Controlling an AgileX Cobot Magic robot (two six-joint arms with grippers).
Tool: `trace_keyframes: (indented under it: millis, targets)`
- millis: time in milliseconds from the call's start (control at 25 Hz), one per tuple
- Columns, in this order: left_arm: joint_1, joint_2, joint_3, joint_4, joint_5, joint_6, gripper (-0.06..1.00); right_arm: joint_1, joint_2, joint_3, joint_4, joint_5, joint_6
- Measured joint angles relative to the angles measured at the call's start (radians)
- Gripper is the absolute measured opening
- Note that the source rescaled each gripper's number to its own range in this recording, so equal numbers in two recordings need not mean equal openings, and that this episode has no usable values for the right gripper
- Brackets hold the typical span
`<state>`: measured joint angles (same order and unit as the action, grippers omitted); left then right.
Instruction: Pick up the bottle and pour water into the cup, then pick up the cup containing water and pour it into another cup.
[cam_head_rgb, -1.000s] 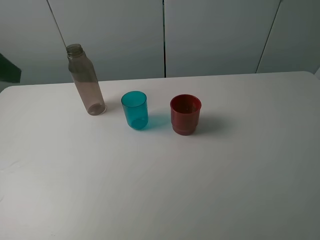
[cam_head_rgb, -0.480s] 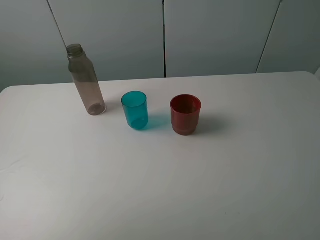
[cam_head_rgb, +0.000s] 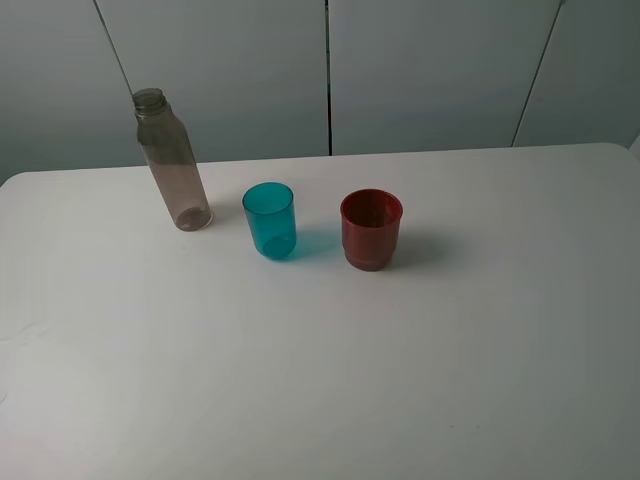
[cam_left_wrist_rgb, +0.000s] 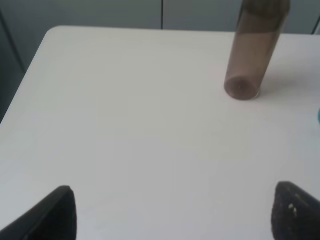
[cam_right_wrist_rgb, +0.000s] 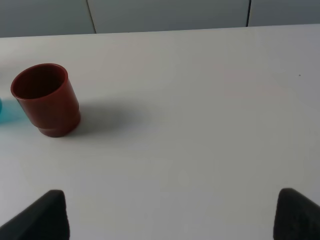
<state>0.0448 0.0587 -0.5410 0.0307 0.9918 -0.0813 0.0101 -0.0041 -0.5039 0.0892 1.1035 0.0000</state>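
**Three vessels in a row on the white table, both grippers spread and holding nothing**

A tall, slim, grey-tinted transparent plastic bottle (cam_head_rgb: 172, 160) with no cap stands upright toward the far left of the white table (cam_head_rgb: 330, 370). Near it, to its right, stands the translucent teal-blue plastic tumbler (cam_head_rgb: 269, 220), and next along, apart from it, the wider, opaque dark red plastic cup (cam_head_rgb: 371, 229) with its stepped base. All three stand upright, none touching another, in front of pale grey wall panels (cam_head_rgb: 430, 70).

The left gripper (cam_left_wrist_rgb: 172, 212) hangs over bare tabletop with its dark fingertips (cam_left_wrist_rgb: 57, 212) spread wide; the bottle stands well ahead of it with nothing between. The right gripper (cam_right_wrist_rgb: 170, 215) likewise has its fingertips (cam_right_wrist_rgb: 45, 215) wide apart and empty, the red cup standing ahead and off to one side. Neither arm appears in the high view.
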Motion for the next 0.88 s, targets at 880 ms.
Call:
trace_keyframes:
  millis: [880]
  targets:
    - [0.002, -0.059, 0.029, -0.012, 0.089, 0.081, 0.99, 0.000, 0.000, 0.000, 0.000, 0.000, 0.000]
